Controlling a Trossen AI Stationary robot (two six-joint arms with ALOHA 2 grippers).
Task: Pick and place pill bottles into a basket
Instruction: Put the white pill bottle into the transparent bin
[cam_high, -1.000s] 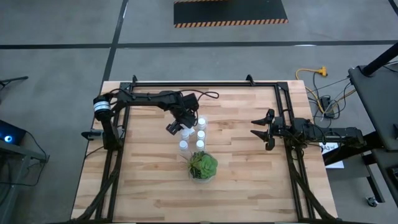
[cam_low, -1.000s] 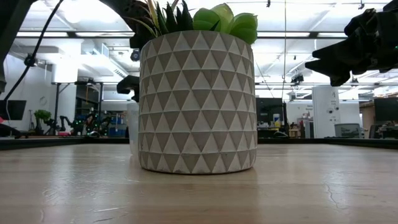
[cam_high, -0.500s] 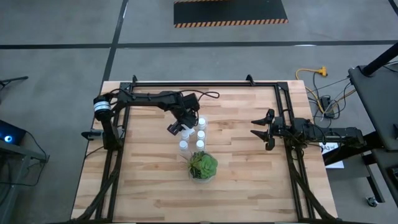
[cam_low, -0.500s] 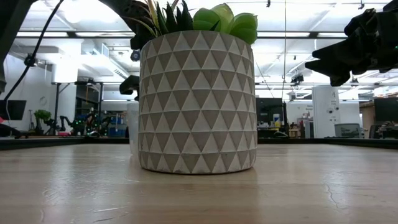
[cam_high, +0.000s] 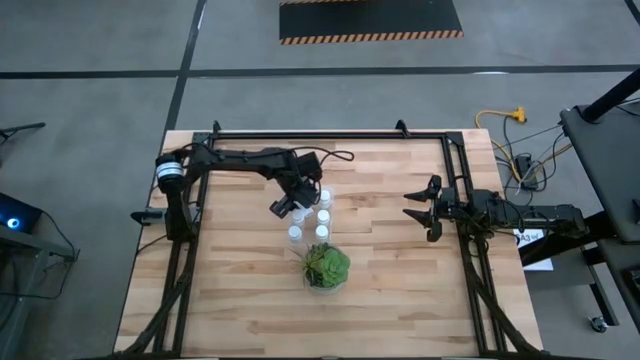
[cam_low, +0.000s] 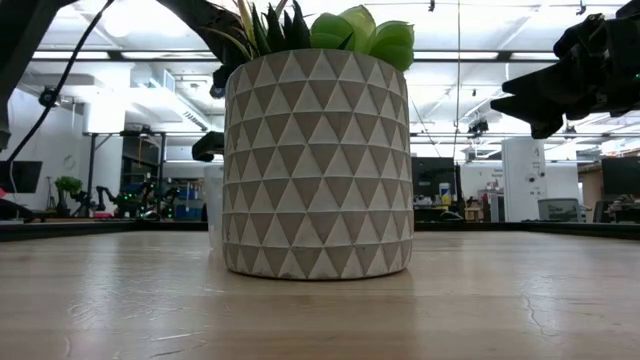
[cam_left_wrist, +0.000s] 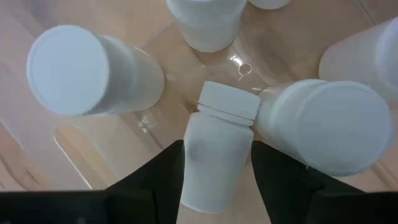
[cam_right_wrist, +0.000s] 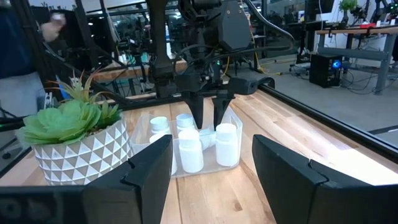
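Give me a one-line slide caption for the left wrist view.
Left gripper closed around a lying pill bottle inside the clear basket, with upright bottles standing around it.

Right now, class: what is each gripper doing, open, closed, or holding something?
Left gripper: closed on a pill bottle lying in the basket.
Right gripper: open, holding nothing.

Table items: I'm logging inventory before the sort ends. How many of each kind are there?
Bottles: 6
Bin: 1
Plant: 1
Total: 8
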